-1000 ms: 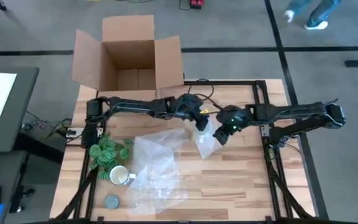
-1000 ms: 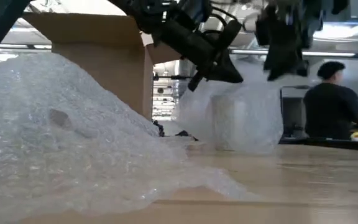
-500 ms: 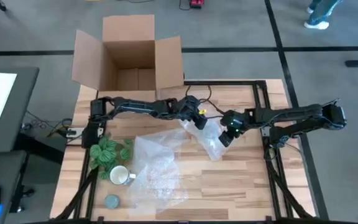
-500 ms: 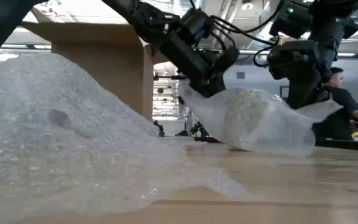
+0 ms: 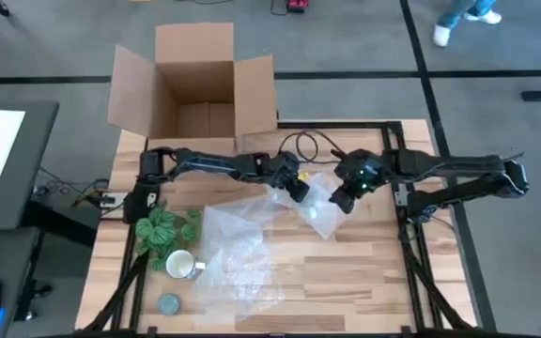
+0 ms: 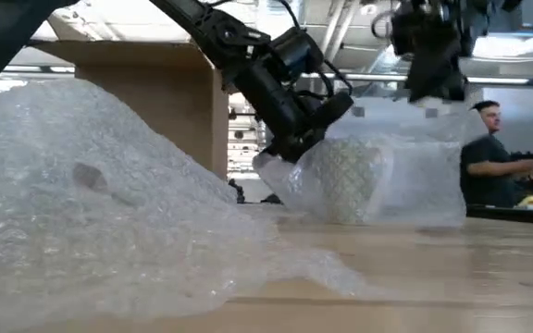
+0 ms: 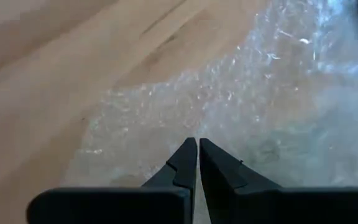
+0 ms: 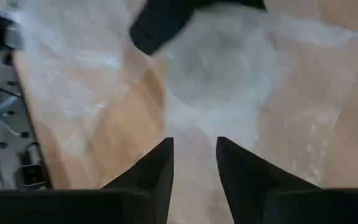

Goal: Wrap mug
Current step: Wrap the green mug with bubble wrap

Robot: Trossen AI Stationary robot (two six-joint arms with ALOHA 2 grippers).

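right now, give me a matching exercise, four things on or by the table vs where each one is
Things:
1. mug
2. cardboard box
3. grey-blue disc
4. left gripper

Places:
A. near table edge, below the mug in the high view
B. beyond the table's far edge, flaps open
C. mid-table, shut on bubble wrap
D. between green plant and large bubble wrap sheet

Pairs: 1-D, 2-B, 3-A, 4-C

The wooden table (image 5: 346, 272) carries one white mug (image 5: 179, 265), one green leafy plant (image 5: 162, 230), one flat grey-blue disc (image 5: 168, 303) and two pieces of bubble wrap, a large sheet (image 5: 233, 258) and a smaller wad (image 5: 319, 211), with one open cardboard box (image 5: 195, 84) behind, two arms, each with one pincer, and one person (image 6: 489, 153) beyond.
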